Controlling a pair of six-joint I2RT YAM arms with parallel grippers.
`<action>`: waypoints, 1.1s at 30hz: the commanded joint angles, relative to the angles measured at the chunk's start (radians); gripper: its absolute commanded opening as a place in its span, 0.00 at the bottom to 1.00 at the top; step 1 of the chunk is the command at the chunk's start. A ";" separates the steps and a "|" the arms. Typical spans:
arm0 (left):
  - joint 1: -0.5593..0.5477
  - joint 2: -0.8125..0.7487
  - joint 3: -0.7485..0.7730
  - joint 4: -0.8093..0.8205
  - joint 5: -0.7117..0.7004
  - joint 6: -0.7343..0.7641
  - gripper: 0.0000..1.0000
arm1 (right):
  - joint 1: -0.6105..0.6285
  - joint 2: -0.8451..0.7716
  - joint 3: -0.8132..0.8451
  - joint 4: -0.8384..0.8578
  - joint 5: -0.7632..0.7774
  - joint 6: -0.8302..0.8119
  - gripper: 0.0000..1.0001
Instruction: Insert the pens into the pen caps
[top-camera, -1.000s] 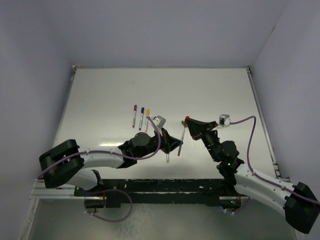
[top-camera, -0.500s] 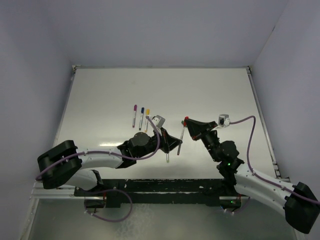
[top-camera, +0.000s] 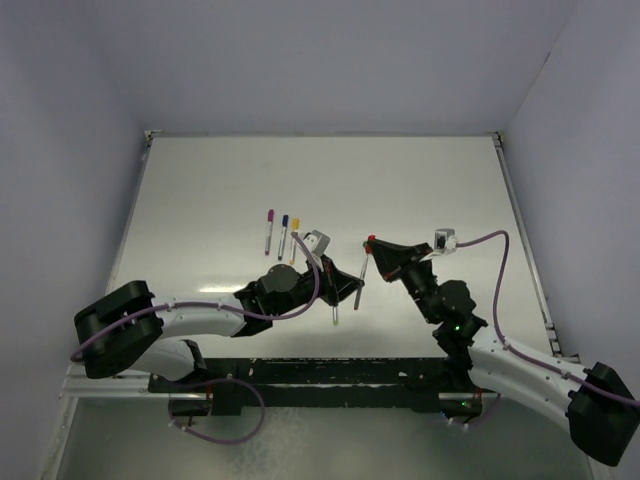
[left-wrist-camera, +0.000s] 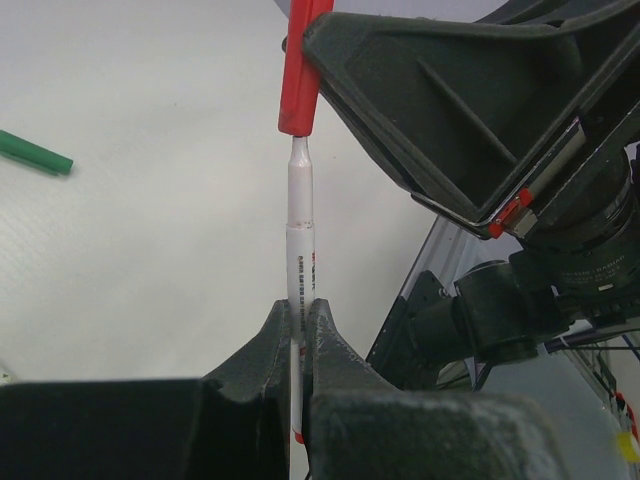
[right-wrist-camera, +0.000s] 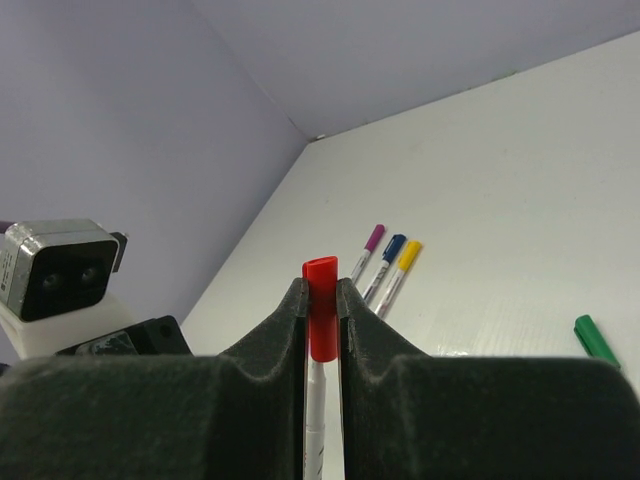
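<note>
Three capped pens (top-camera: 283, 232) lie side by side on the worktop (top-camera: 200, 200). Centre stage, the left tool (left-wrist-camera: 300, 312) pinches the white pen (left-wrist-camera: 300, 220), its tip just inside the red cap (left-wrist-camera: 299, 80), which the right tool (right-wrist-camera: 321, 292) clamps, both held above the worktop.

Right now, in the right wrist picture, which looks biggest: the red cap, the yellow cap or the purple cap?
Largest: red cap, but it sits nearest the camera.
Then yellow cap and purple cap: alike, not ranked.
</note>
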 joint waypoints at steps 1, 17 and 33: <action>-0.003 -0.025 0.002 0.046 -0.016 0.011 0.00 | 0.001 0.014 -0.007 0.036 -0.027 0.025 0.00; -0.004 -0.038 0.033 0.060 -0.082 0.062 0.00 | 0.003 0.002 -0.024 -0.025 -0.141 0.083 0.00; 0.005 -0.136 0.065 0.139 -0.230 0.214 0.00 | 0.003 0.083 0.067 -0.244 -0.252 0.035 0.00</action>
